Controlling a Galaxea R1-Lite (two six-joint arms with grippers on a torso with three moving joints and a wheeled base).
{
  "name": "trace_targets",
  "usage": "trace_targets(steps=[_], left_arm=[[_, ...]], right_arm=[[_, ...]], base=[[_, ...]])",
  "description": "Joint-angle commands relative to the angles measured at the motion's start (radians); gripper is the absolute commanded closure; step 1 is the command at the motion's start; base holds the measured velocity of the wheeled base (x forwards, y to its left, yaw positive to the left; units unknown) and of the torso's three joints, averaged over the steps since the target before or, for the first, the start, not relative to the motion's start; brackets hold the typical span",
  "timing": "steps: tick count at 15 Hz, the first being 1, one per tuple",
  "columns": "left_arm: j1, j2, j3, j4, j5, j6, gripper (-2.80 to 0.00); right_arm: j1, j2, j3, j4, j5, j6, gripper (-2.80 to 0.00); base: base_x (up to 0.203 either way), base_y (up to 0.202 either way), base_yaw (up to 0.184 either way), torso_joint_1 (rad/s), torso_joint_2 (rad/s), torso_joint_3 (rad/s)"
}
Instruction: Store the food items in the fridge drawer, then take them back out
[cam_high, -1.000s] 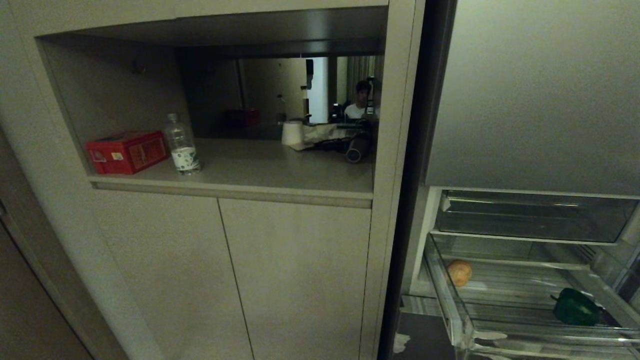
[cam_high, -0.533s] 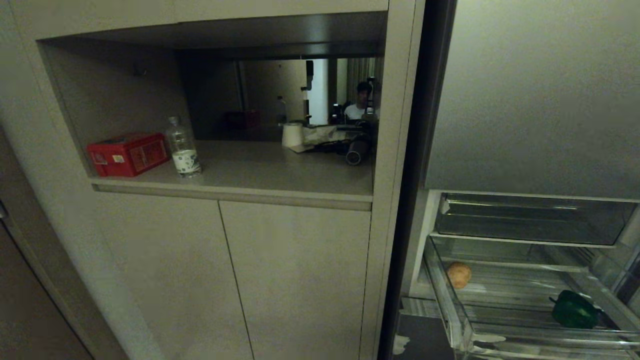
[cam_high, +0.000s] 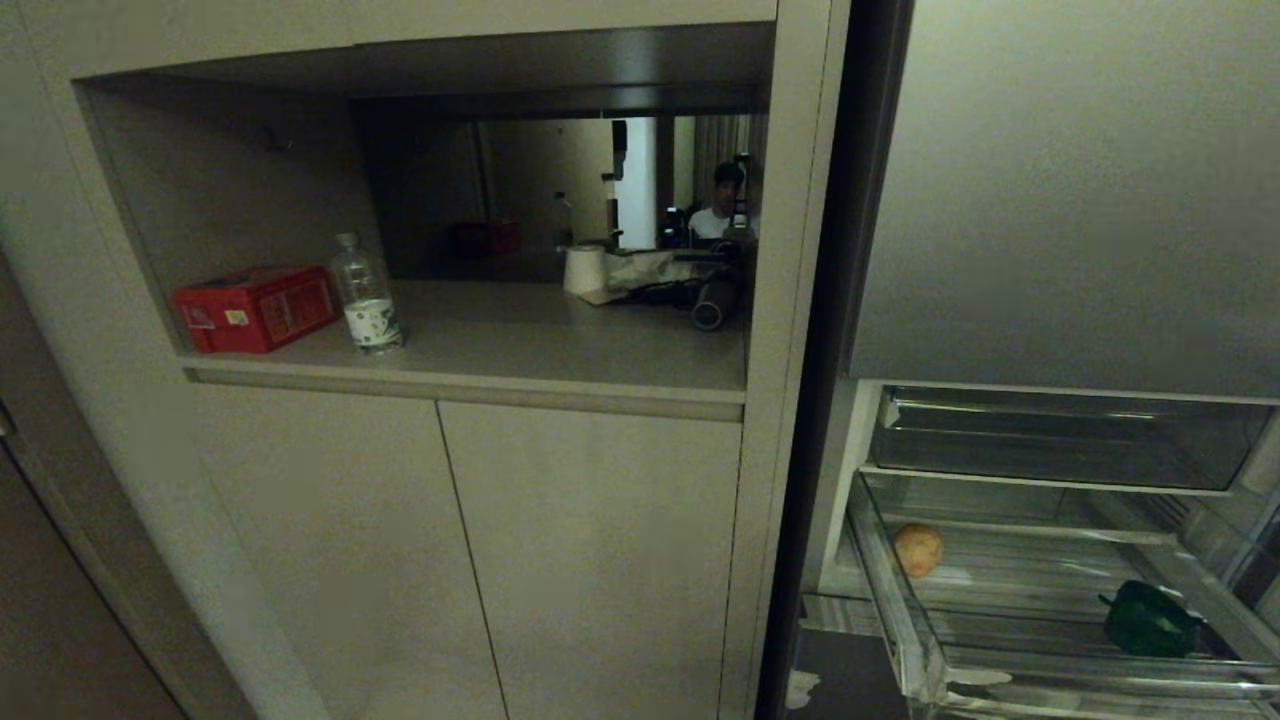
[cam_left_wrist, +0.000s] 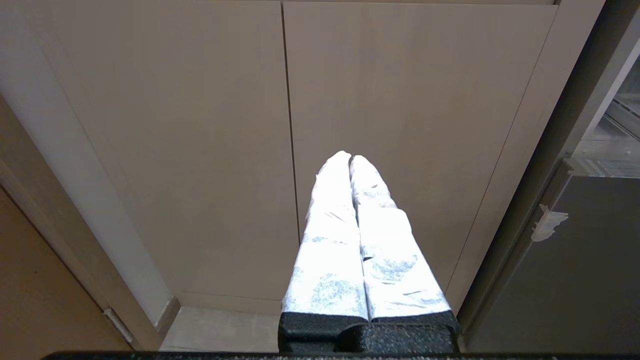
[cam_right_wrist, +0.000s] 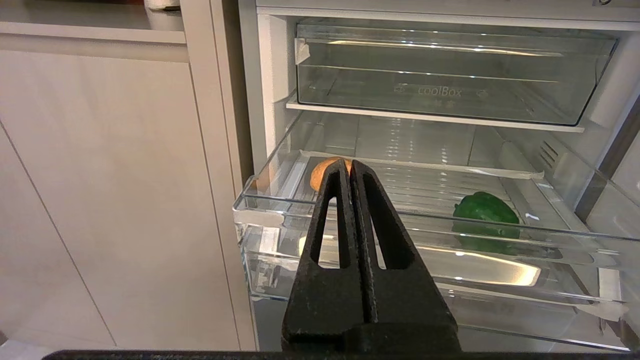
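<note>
Potato (cam_right_wrist: 320, 175) (in drawer (cam_right_wrist: 400, 240)), just beyond closed right tool (cam_right_wrist: 350, 165)

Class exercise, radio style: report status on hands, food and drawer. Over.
Left hand shut, empty, facing cabinet doors. Right hand shut, empty, outside open drawer. Potato and green item lie apart in bin. Nothing blocking.

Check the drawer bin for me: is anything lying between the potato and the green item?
Nothing. In the head view the potato and the green item lie apart in the drawer's clear bin, with only bare ribbed floor between them; the right wrist view agrees.
</note>
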Motion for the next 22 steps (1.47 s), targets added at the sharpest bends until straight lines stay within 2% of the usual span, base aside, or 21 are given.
trace_targets(steps=[1,5,13,17,22], left_arm=[[0.000,0.000,0.000,0.000,0.001,-0.001,0.00],[0.000,0.000,-0.001,0.000,0.001,-0.001,0.00],[0.000,0.000,0.001,0.000,0.001,-0.001,0.00],[0.000,0.000,-0.001,0.000,0.001,-0.001,0.00],[0.000,0.000,-0.001,0.000,0.001,-0.002,0.00]], right_arm=[[0.000,0.000,0.031,-0.001,0.000,0.000,0.00],[0.000,0.000,0.031,-0.002,0.001,0.000,0.00],[0.000,0.000,0.031,-0.002,0.001,0.000,0.00],[0.000,0.000,0.031,-0.002,0.001,0.000,0.00],[-0.001,0.001,-0.004,0.014,0.000,-0.041,0.00]], base=[[0.000,0.000,0.000,0.000,0.00,0.000],[0.000,0.000,0.000,0.000,0.00,0.000],[0.175,0.000,-0.001,0.007,0.00,0.002],[0.000,0.000,0.000,0.000,0.00,0.000],[0.000,0.000,0.000,0.000,0.00,0.000]])
